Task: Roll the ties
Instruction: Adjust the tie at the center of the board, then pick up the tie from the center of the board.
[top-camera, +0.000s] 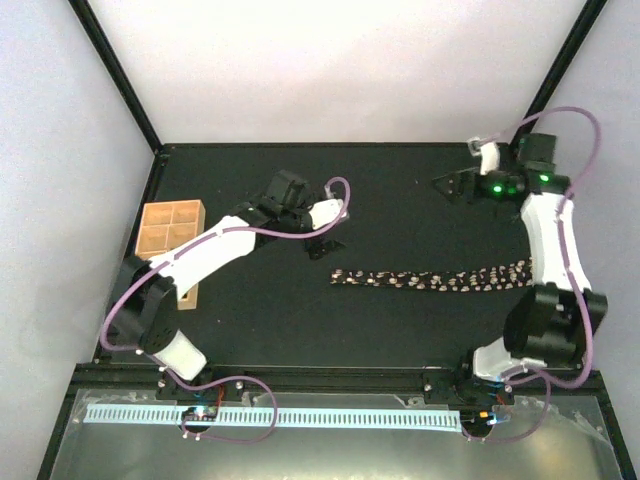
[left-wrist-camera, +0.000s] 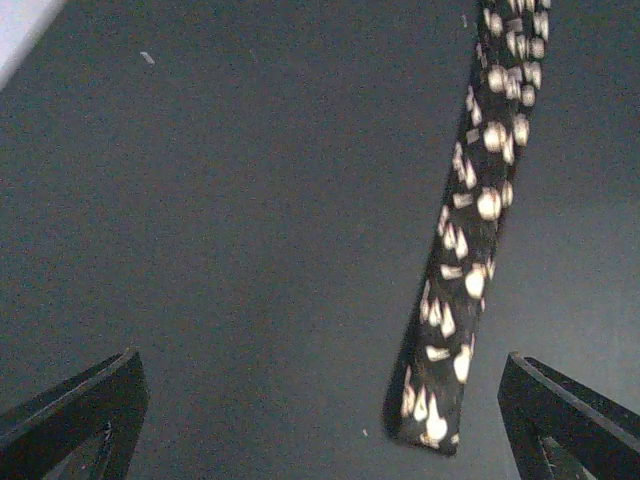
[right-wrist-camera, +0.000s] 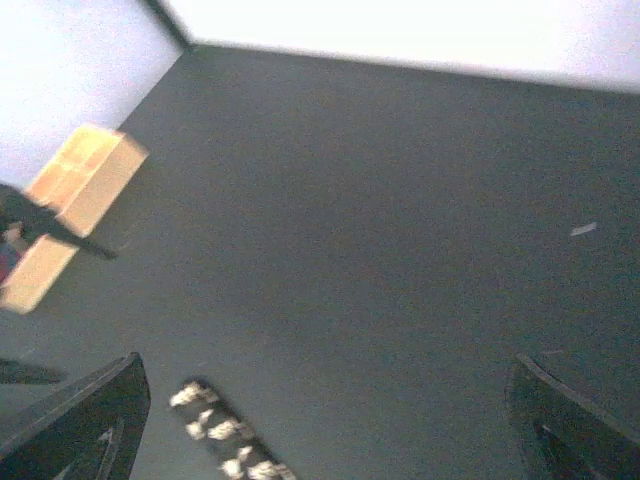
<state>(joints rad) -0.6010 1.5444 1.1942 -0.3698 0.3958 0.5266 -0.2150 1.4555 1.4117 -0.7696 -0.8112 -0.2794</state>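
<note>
Both are empty: left gripper (top-camera: 322, 243), spread wide, hovers at eleven o'clock off the end of the tie (top-camera: 430, 278), lying flat nine-to-three on the surface (top-camera: 280, 320). Pinch that end squarely, roll rightward evenly; right gripper (top-camera: 455, 186), likewise gaping, could steady the far end, seemingly tucked under its arm.

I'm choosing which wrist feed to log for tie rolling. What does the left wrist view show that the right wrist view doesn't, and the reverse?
Only the left wrist view: a long stretch of the tie down to its end, lying flat and unrolled towards the right of the picture. Only the right wrist view: the wooden tray at far left. Both: the black table, some of the speckled tie, and an open, empty gripper, the left gripper and the right gripper.
</note>
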